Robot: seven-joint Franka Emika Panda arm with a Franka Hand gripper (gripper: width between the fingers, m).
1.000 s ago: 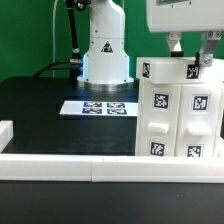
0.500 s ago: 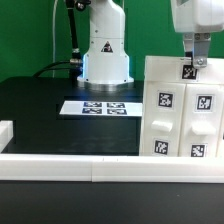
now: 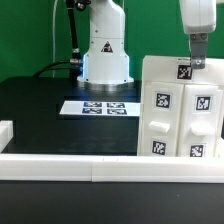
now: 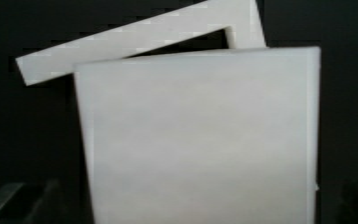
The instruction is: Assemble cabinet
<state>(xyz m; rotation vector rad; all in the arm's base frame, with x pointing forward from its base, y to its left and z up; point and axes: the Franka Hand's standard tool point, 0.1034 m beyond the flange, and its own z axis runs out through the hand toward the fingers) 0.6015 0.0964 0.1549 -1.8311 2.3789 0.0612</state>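
Exterior view, left to right. One white border rail [image 3: 70, 165] runs along the front edge of the black worktop [image 3: 40, 105], with a short return at the exterior view's left. One marker board [image 3: 98, 107] lies flat mid-worktop in front of the robot base [image 3: 105, 50].

One cabinet [image 3: 180, 110] stands upright at the exterior view's right, behind the rail, overlapping the marker board's right end in view. Four tags show on its front face, plus one on a small piece at its top edge.

One hand [image 3: 198, 62] comes down from above onto that top edge, beside the top tag. Fingers are spread wide at the wrist view's bottom corners, so it is parted, not gripping.

Wrist view: one broad white panel face [image 4: 202, 140] fills the picture, with an angled white bar [image 4: 140, 45] behind.

Judgement: step in hand is work at the cabinet top, likely seating or reorienting the body. Next move calls for a steady vertical approach, avoiding tipping the body toward the rail.
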